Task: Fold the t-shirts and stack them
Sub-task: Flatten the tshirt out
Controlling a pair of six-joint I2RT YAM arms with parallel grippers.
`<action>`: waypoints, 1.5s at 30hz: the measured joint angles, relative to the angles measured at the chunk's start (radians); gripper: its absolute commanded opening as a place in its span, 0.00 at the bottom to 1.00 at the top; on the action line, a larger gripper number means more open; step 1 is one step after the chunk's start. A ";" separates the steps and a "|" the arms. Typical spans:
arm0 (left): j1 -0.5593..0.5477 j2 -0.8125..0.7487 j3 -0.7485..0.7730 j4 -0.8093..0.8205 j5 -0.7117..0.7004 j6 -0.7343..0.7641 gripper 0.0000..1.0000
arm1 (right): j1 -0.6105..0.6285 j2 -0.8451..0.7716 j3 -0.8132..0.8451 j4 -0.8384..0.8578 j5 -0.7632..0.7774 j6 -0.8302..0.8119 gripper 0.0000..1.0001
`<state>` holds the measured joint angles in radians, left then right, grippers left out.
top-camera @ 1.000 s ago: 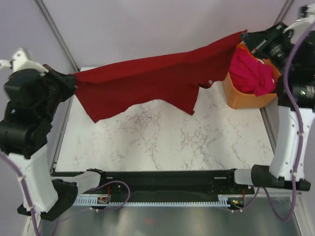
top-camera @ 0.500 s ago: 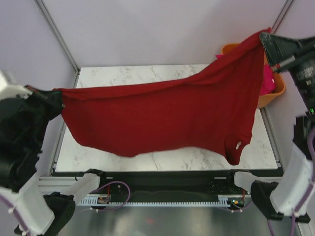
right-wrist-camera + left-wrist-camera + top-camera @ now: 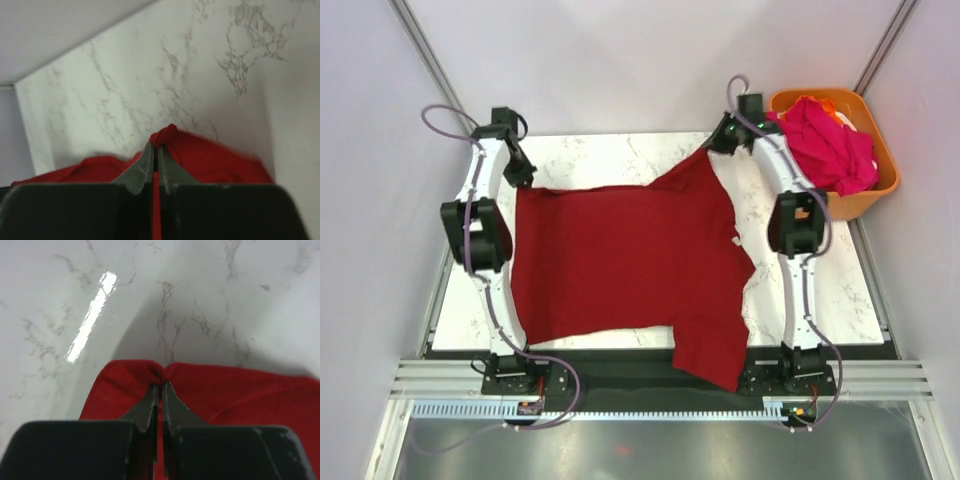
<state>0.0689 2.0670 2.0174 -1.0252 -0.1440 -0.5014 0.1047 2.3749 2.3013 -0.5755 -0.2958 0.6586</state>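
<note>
The dark crimson red t-shirt [image 3: 620, 260] lies spread across the marble table [image 3: 610, 160], and one part hangs over the near edge. A small white label [image 3: 736, 240] shows near its right side. My left gripper [image 3: 523, 183] is stretched to the far left and is shut on the shirt's far left corner [image 3: 130, 380], low over the table. My right gripper [image 3: 712, 150] reaches to the far right and is shut on the shirt's far right corner [image 3: 172, 137]. In the wrist views, both the left gripper [image 3: 161, 385] and the right gripper [image 3: 156, 146] pinch a bunched fold of red cloth. A magenta pink t-shirt [image 3: 830, 145] lies crumpled in the tub.
The orange plastic tub [image 3: 880, 185] stands at the back right corner, just right of my right arm [image 3: 798, 220]. My left arm [image 3: 475, 230] runs along the table's left edge. Bare marble shows behind the shirt and at the front right [image 3: 840, 300].
Both arms have swung down from holding the red t-shirt stretched in the air and have laid it flat on the table, each still gripping a far corner.
</note>
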 measured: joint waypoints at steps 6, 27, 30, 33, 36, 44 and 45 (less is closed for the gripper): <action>0.052 0.486 0.348 -0.059 0.144 0.019 0.59 | 0.041 0.290 0.161 0.014 0.038 0.026 0.98; 0.114 0.079 0.167 0.005 0.032 0.008 0.65 | 0.077 -0.153 -0.252 0.264 0.207 -0.100 0.59; 0.041 0.021 0.107 0.044 0.029 0.019 0.66 | 0.108 -0.163 -0.367 0.296 0.191 -0.110 0.60; -0.031 -0.035 -0.044 0.067 0.026 0.015 0.66 | 0.127 -0.182 -0.525 0.289 0.193 -0.119 0.81; -0.079 -0.140 -0.301 0.084 0.043 -0.007 0.67 | 0.125 -0.267 -0.739 0.257 0.232 -0.128 0.91; -0.045 -0.743 -0.887 0.071 0.041 -0.032 0.67 | 0.109 -0.914 -1.186 0.198 0.372 -0.093 0.93; -0.045 -0.815 -0.930 0.077 0.041 -0.033 0.68 | 0.110 -1.028 -1.238 0.200 0.380 -0.081 0.92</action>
<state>0.0235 1.2522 1.0874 -0.9478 -0.1032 -0.5343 0.2150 1.3468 1.0630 -0.3752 0.0841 0.5777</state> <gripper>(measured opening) 0.665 0.927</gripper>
